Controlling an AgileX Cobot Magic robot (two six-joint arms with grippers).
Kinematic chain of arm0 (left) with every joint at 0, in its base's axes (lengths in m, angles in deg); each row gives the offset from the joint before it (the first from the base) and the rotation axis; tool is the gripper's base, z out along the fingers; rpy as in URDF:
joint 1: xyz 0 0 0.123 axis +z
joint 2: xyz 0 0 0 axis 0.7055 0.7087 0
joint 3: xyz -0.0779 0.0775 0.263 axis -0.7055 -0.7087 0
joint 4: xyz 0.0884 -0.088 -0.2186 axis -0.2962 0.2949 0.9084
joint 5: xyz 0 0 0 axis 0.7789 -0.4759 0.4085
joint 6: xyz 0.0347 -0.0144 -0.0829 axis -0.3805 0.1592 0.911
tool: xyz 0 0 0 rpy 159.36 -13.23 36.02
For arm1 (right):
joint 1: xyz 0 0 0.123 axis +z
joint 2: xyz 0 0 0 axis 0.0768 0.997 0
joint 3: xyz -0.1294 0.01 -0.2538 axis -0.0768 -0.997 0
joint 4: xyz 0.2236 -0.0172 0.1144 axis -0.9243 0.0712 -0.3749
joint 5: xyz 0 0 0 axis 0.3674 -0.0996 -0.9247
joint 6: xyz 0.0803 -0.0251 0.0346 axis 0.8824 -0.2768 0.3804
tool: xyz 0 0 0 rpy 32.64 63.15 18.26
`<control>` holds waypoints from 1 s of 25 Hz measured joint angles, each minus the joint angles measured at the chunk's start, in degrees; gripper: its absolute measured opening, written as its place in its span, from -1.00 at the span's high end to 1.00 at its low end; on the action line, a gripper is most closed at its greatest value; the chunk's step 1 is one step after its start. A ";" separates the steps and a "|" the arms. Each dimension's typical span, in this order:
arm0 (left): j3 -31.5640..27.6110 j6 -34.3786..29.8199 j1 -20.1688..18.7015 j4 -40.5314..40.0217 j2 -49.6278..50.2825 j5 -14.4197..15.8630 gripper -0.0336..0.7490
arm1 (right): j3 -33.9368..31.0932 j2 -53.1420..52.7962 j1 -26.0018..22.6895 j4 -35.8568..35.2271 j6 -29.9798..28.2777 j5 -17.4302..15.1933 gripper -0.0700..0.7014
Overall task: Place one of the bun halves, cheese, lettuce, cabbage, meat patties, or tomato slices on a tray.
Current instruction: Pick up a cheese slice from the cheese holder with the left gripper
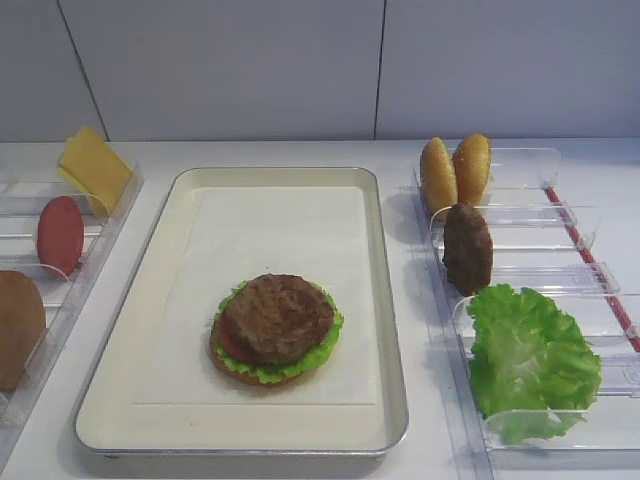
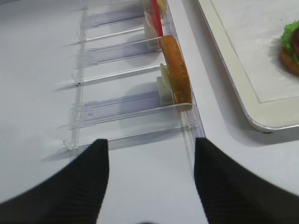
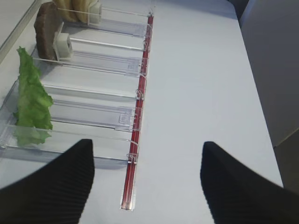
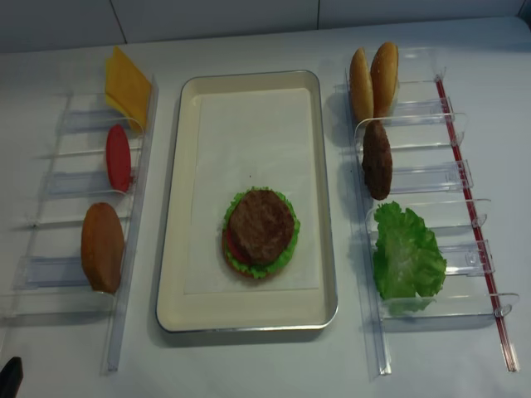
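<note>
Gaping left claw (image 2: 150, 179) beside bun half (image 2: 176, 70); only a tip visible overhead

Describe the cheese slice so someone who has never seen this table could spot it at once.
Start at the tray in the middle, then look to the clear bins on its left. In the farthest bin leans the cheese, a flat yellow-orange square; its neighbours, a tomato slice and a bun half, are round.

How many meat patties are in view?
2. One dark brown round patty tops the stack on the cream rectangular tray; another stands on edge in the clear plastic bin on the right. More could be hidden inside the stack.
</note>
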 joint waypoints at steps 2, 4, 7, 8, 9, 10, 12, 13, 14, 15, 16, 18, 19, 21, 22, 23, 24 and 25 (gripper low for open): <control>0.00 0.00 0.00 0.00 0.00 0.00 -0.10 | 0.00 0.00 0.00 0.00 0.00 0.00 -0.48; 0.00 0.00 0.00 0.00 0.00 0.00 -0.10 | 0.00 0.00 0.00 0.00 0.00 0.00 -0.48; 0.00 0.00 0.00 0.00 0.00 0.00 -0.10 | 0.00 0.00 0.00 0.00 0.00 0.00 -0.48; 0.00 0.00 0.00 0.00 0.00 0.00 -0.10 | 0.00 0.00 0.00 0.00 0.00 0.00 -0.48; 0.00 0.00 0.00 0.00 0.00 0.00 -0.10 | 0.00 0.00 0.00 0.00 0.00 0.00 -0.48; 0.00 0.00 0.00 0.00 0.00 0.00 -0.10 | 0.00 0.00 0.00 0.00 0.00 0.00 -0.48; 0.00 0.00 0.00 0.00 0.00 0.00 -0.10 | 0.00 0.00 0.00 0.00 0.00 0.00 -0.48; 0.00 0.00 0.00 0.00 0.00 0.00 -0.10 | 0.00 0.00 0.00 0.00 0.00 0.00 -0.48; 0.00 0.00 0.00 0.00 0.00 0.00 -0.10 | 0.00 0.00 0.00 0.00 0.00 0.00 -0.48; 0.00 0.00 0.00 0.00 0.00 0.00 -0.10 | 0.00 0.00 0.00 0.00 0.00 0.00 -0.48; 0.00 0.00 0.00 0.00 0.00 0.00 -0.10 | 0.00 0.00 0.00 0.00 0.00 0.00 -0.48; 0.00 0.00 0.00 0.00 0.00 0.00 -0.10 | 0.00 0.00 0.00 0.00 0.00 0.00 -0.48; 0.00 0.00 0.00 0.00 0.00 0.00 -0.10 | 0.00 0.00 0.00 0.00 0.00 0.00 -0.48; 0.00 0.00 0.00 0.00 0.00 0.00 -0.10 | 0.00 0.00 0.00 0.00 0.00 0.00 -0.48; 0.00 0.00 0.00 0.00 0.00 0.00 -0.10 | 0.00 0.00 0.00 0.00 0.00 0.00 -0.48; 0.00 0.00 0.00 0.00 0.00 0.00 -0.10 | 0.00 0.00 0.00 0.00 0.00 0.00 -0.48; 0.00 0.00 0.00 0.00 0.00 0.00 -0.10 | 0.00 0.00 0.00 0.00 0.00 0.00 -0.48; 0.00 0.00 0.00 0.00 0.00 0.00 -0.10 | 0.00 0.00 0.00 0.00 0.00 0.00 -0.48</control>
